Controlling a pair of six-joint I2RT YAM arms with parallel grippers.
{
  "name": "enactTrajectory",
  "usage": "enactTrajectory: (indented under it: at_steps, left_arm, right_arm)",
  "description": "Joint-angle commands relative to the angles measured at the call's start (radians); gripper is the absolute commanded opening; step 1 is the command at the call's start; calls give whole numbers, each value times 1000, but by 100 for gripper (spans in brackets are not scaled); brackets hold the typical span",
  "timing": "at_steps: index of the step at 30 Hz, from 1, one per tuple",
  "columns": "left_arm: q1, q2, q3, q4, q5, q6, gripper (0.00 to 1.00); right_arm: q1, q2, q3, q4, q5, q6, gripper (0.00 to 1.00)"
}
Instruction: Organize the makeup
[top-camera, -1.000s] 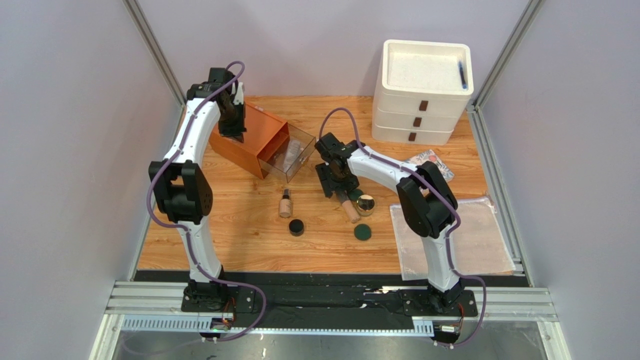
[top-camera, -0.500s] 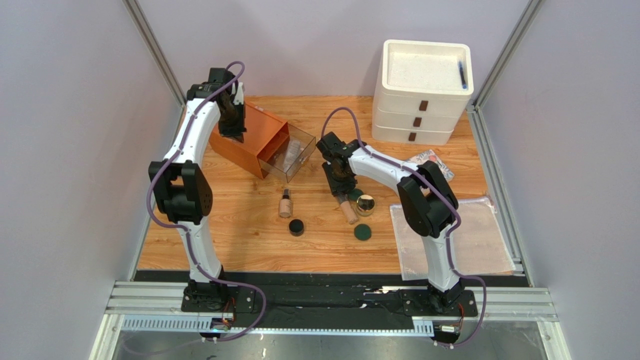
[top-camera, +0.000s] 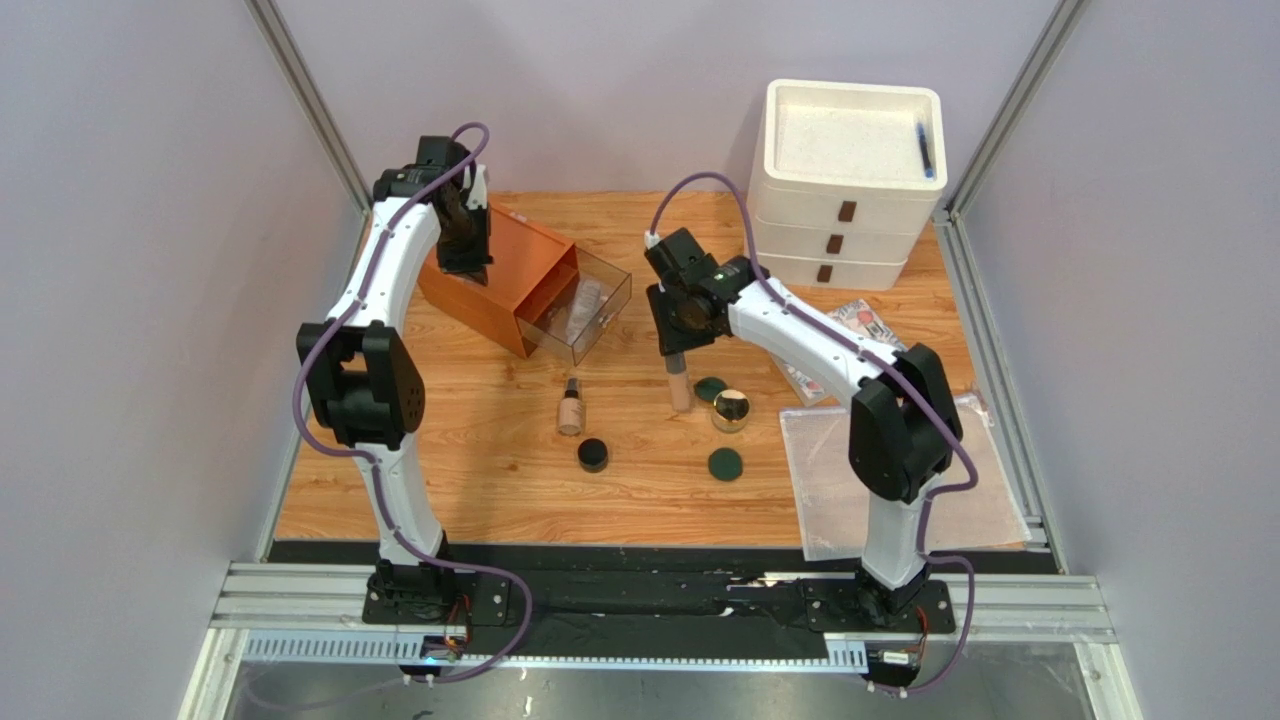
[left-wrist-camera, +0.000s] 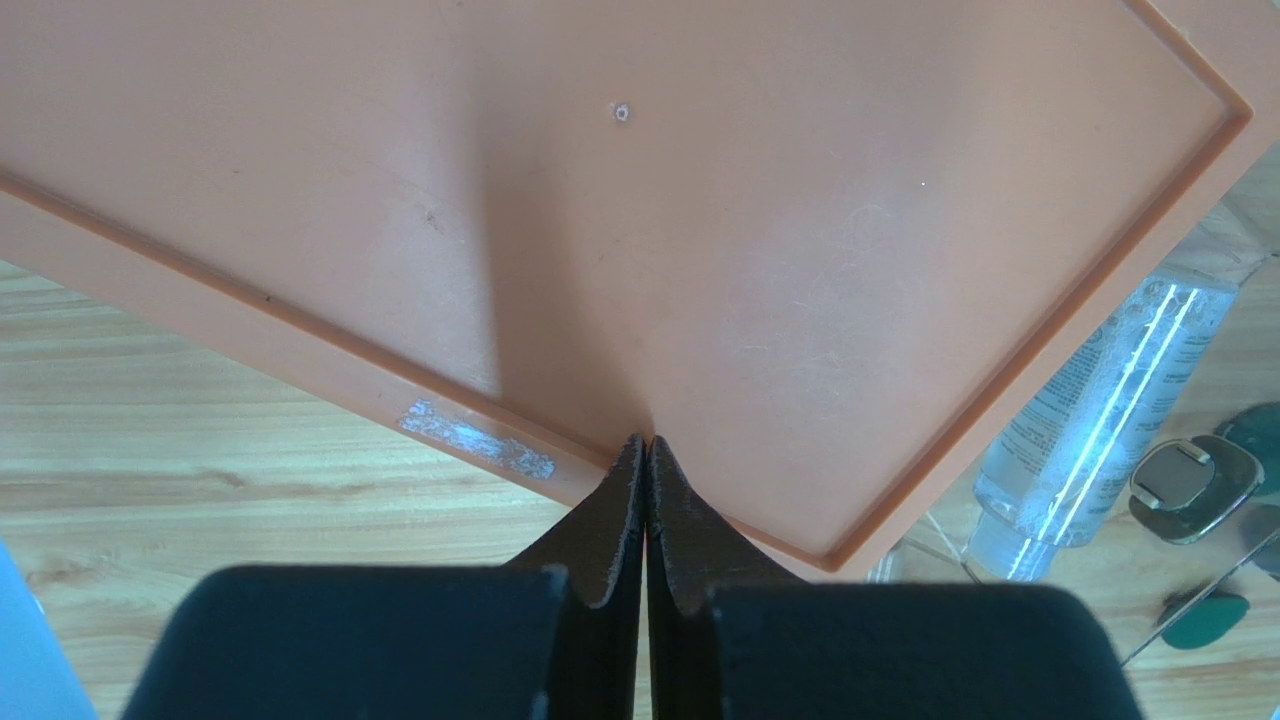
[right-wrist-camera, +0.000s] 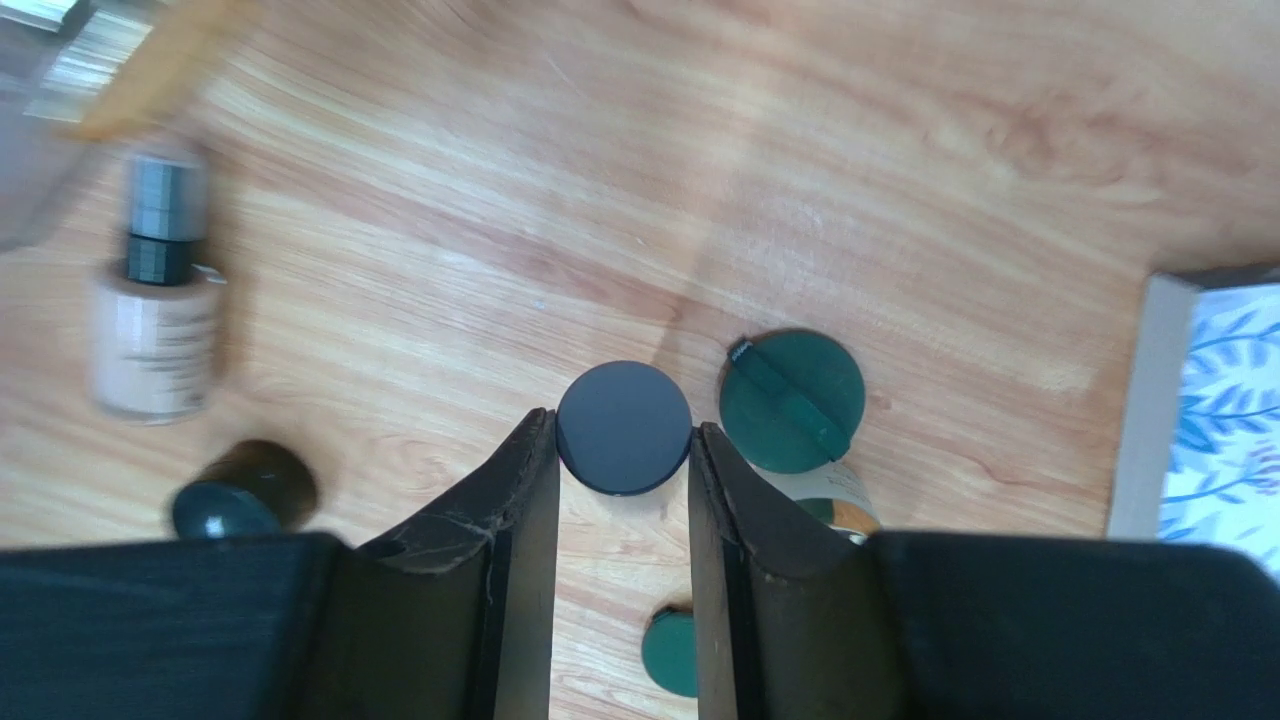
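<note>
My right gripper (top-camera: 676, 345) (right-wrist-camera: 624, 440) is shut on a beige tube (top-camera: 681, 386), which hangs upright off the table. Its dark round cap (right-wrist-camera: 624, 428) shows between the fingertips. Below lie the foundation bottle (top-camera: 571, 408) (right-wrist-camera: 150, 323), a black pot (top-camera: 594, 453) (right-wrist-camera: 241, 488), two green discs (top-camera: 726, 464) (top-camera: 709, 389) and a gold-rimmed jar (top-camera: 732, 408). A clear tube (top-camera: 579, 312) (left-wrist-camera: 1097, 405) lies in the clear drawer (top-camera: 601, 285). My left gripper (top-camera: 466, 258) (left-wrist-camera: 646, 446) is shut and empty, its tips pressed on top of the orange box (top-camera: 504, 285) (left-wrist-camera: 676, 195).
A white stack of drawers (top-camera: 846, 180) stands at the back right. A printed packet (top-camera: 860, 321) and a large clear plastic bag (top-camera: 917, 480) lie at the right. The clear drawer is pulled out of the orange box toward the table's middle.
My right gripper closed on the beige tube, which lay on the table, and lifted it up and toward the back. The left arm has not moved.
</note>
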Motion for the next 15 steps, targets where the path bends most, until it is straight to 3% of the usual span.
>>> enactTrajectory:
  at_steps: [1, 9, 15]
  left_arm:
    - [5, 3, -31, -40, -1, -4, 0]
    - [5, 8, -31, -40, 8, -10, 0]
    - [5, 6, -31, -41, 2, -7, 0]
  right_arm:
    - [0, -112, 104, 46, -22, -24, 0]
    - [-3, -178, 199, 175, -175, -39, 0]
    - [-48, -154, 274, 332, -404, 23, 0]
